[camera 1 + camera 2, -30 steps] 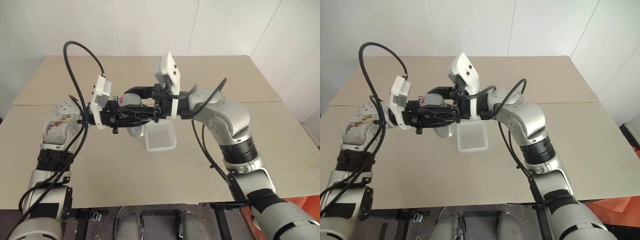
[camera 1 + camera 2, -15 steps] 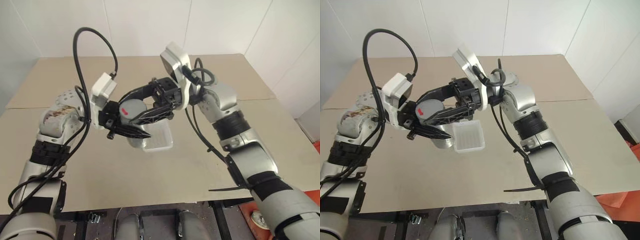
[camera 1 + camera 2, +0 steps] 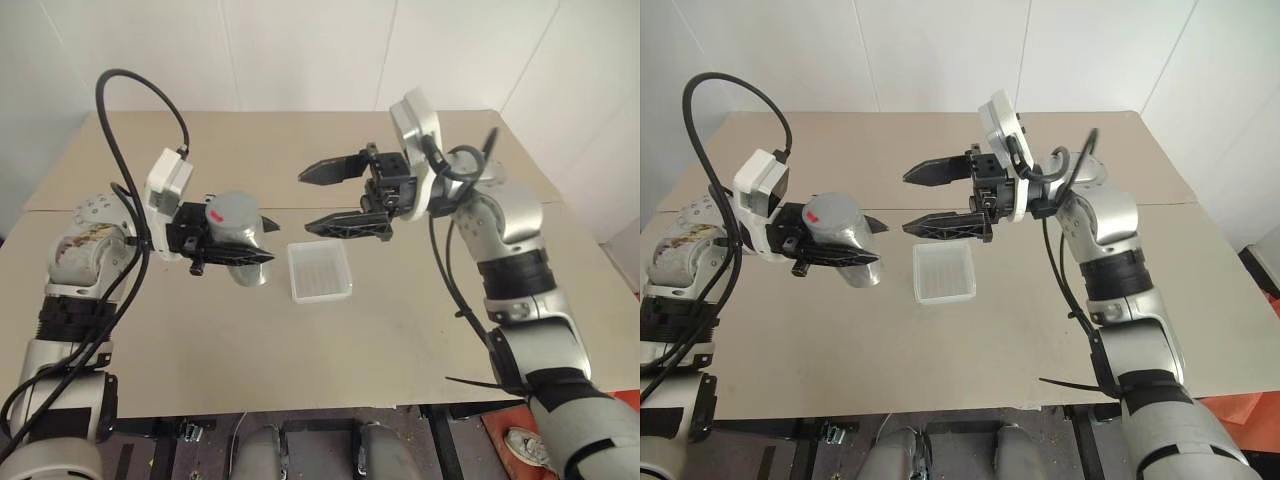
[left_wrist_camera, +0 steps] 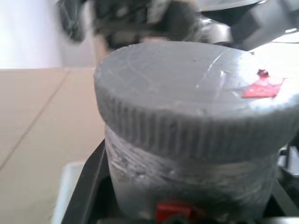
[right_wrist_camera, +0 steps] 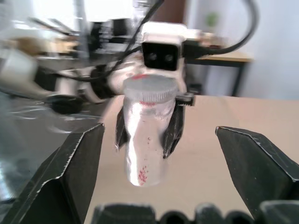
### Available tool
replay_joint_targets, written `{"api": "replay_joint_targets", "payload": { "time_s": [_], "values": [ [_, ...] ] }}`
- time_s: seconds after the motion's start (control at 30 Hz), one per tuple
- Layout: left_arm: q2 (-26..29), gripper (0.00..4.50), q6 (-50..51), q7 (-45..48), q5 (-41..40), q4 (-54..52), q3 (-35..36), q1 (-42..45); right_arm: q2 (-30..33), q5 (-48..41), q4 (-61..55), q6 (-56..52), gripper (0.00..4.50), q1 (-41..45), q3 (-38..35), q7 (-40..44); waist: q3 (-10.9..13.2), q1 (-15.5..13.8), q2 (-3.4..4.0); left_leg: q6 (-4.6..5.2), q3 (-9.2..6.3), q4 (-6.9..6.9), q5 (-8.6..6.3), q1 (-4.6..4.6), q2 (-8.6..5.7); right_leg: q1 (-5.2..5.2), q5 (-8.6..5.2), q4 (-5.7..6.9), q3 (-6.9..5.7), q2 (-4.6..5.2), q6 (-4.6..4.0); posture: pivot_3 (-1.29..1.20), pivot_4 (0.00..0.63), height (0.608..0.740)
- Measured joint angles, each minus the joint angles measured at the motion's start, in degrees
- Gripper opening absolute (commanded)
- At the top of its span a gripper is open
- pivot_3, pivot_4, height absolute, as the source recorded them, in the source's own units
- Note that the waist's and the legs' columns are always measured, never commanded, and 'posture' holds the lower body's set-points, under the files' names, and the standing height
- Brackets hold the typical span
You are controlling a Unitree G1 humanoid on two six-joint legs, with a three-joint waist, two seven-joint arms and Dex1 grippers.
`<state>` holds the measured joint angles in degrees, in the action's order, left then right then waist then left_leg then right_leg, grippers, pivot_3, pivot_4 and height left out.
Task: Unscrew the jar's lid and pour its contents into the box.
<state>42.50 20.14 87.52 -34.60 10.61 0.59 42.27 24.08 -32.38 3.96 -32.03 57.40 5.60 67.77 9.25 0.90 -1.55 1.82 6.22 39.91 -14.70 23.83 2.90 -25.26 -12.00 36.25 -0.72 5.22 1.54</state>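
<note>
Withdrawn from the lid [image 3: 232,207], the right gripper [image 3: 332,197] gaped empty; left gripper [image 3: 258,244] clenched the jar [image 3: 243,245] upright, lid above its fingers, red mark [image 4: 261,86] on top.

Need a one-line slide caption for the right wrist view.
Open right end effector faces the lidded jar, held above the table by the left end effector.
</note>
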Motion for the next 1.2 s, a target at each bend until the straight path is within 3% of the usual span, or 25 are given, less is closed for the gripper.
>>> {"api": "replay_joint_targets", "payload": {
  "time_s": [0.17, 0.37, 1.2],
  "values": [
    [-0.32, 1.94, -1.03, -2.01, 0.97, -0.38, 0.72, -2.17, -2.17, 0.09, -16.21, -13.22, 4.47, -1.52, -0.52, -18.99, 0.0, 0.17, 0.0, -0.04, 0.02, -0.02, 0.03, 0.0, 0.03, -0.04, 0.0, 0.07, 0.01, -0.01, -0.01, 0.0, 0.15, 0.74],
    [-2.58, 1.94, -1.02, -3.66, 0.98, -0.83, 0.72, -2.35, -7.9, 3.52, -20.76, -18.01, 4.47, -1.53, 5.22, -30.49, 0.0, -0.32, 0.0, 0.03, 0.02, 0.01, -0.01, 0.01, -0.03, 0.02, 0.0, -0.05, -0.02, 0.02, 0.0, 0.0, 0.15, 0.74],
    [-5.12, 1.94, -0.16, -1.79, 2.98, 1.92, -0.13, 1.09, -11.91, 4.38, -18.1, -18.47, 4.47, -1.29, 7.59, -31.01, 0.0, -0.07, 0.0, 0.06, -0.01, 0.0, -0.03, 0.02, -0.03, 0.04, 0.01, -0.05, -0.02, 0.0, 0.0, 0.0, 0.15, 0.74]
  ]
}}
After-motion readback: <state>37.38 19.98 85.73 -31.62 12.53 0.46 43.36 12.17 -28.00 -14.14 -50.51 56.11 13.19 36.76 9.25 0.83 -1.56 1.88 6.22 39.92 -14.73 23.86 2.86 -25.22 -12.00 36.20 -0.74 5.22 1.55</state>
